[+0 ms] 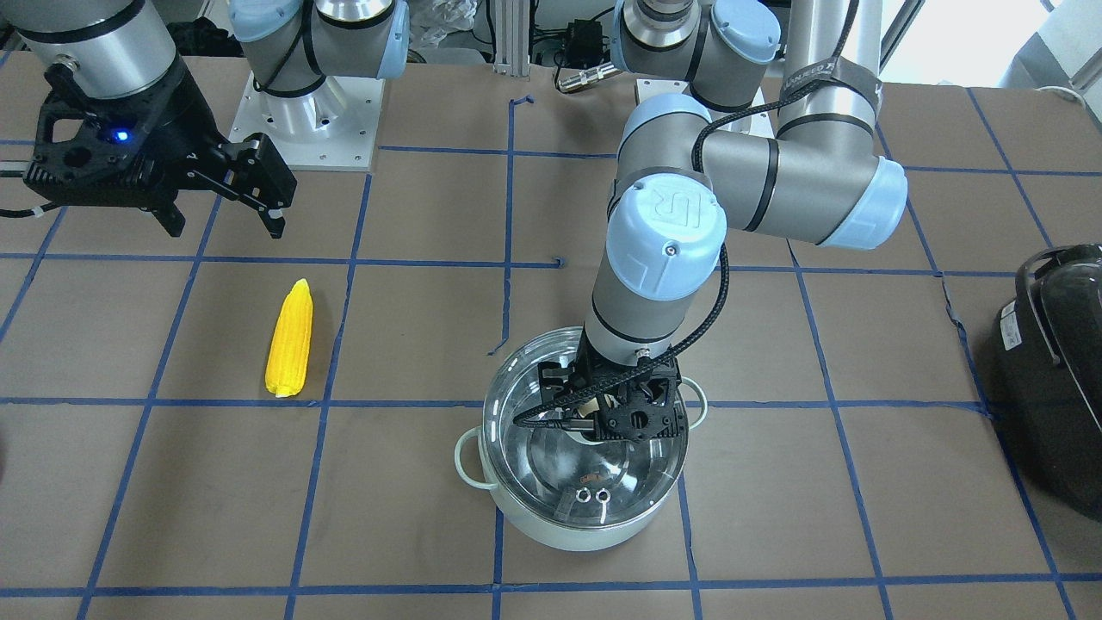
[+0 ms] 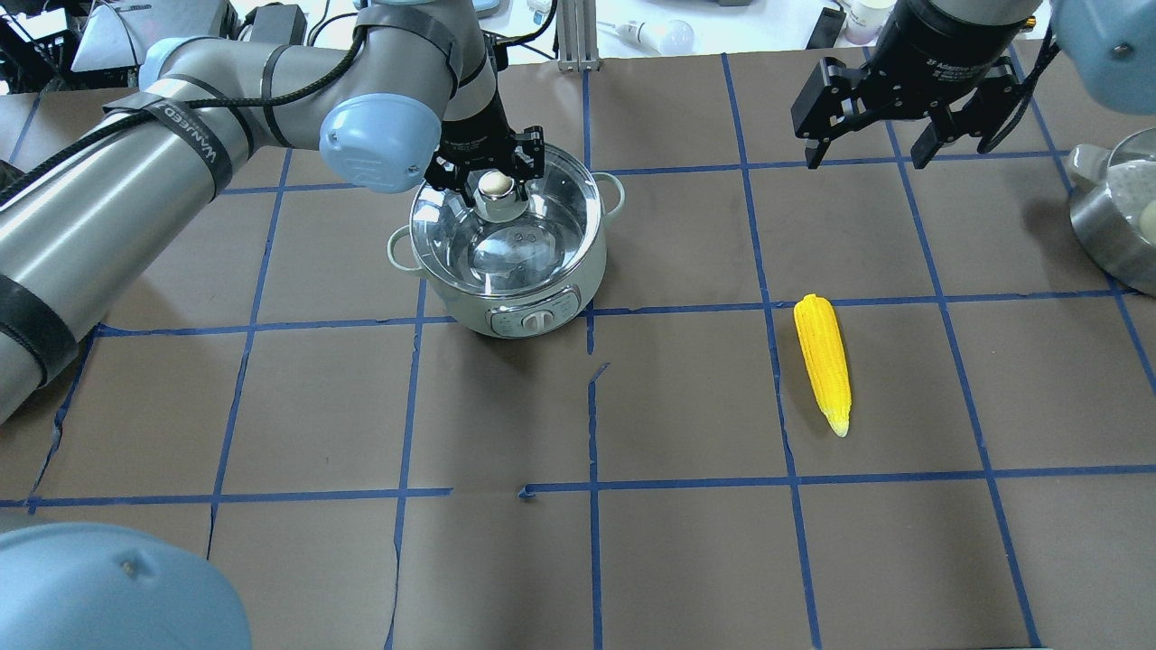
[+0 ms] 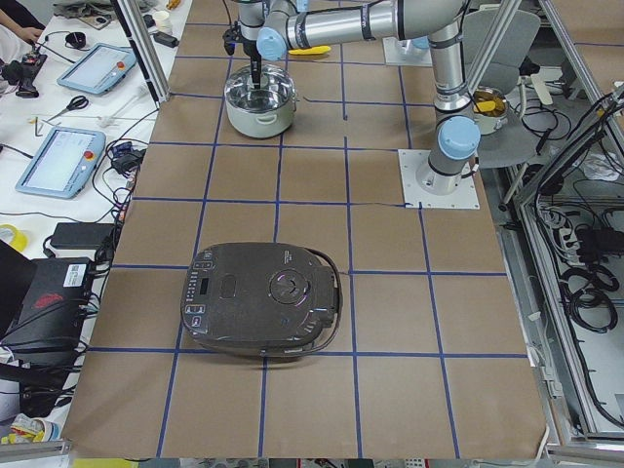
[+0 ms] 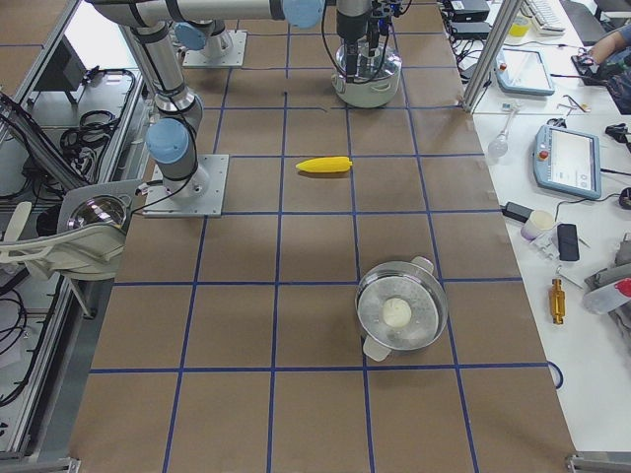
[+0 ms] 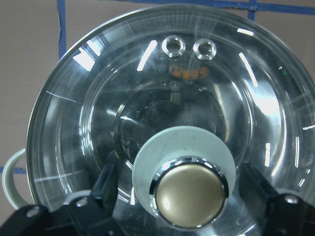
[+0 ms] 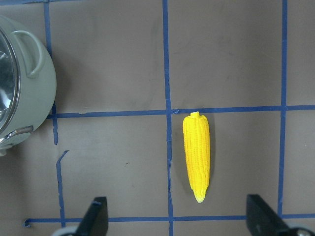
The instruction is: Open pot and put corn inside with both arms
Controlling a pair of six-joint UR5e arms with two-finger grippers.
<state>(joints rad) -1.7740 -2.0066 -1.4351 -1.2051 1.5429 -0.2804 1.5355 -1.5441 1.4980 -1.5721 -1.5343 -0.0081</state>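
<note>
Presently at the lid-lifting step, judging by the lid seated on the pot, upper centre-left of the overhead view. Left gripper poised over the lid, jaws spread to either side of the knob, with small gaps on both sides in the left wrist view; nothing held. Right gripper at upper right of the overhead view, jaws wide and empty, above the table and well apart from the corn. Corn lying flat at centre right, tip toward the lower edge.

To do the step well:
- Centre on the knob before closing, for contact of both fingers together and no sideways push on the lid.
- Pinch low on the knob, under the brass-coloured cap, probably the surest hold against slipping on smooth metal.
- Lift straight up until clear of the pot's rim, then carry aside, toward the frame's left and away from the corn's likely path.
- Keep the glass level; expect some tilt from its weight.
- Bring the corn only after freeing the opening.
</note>
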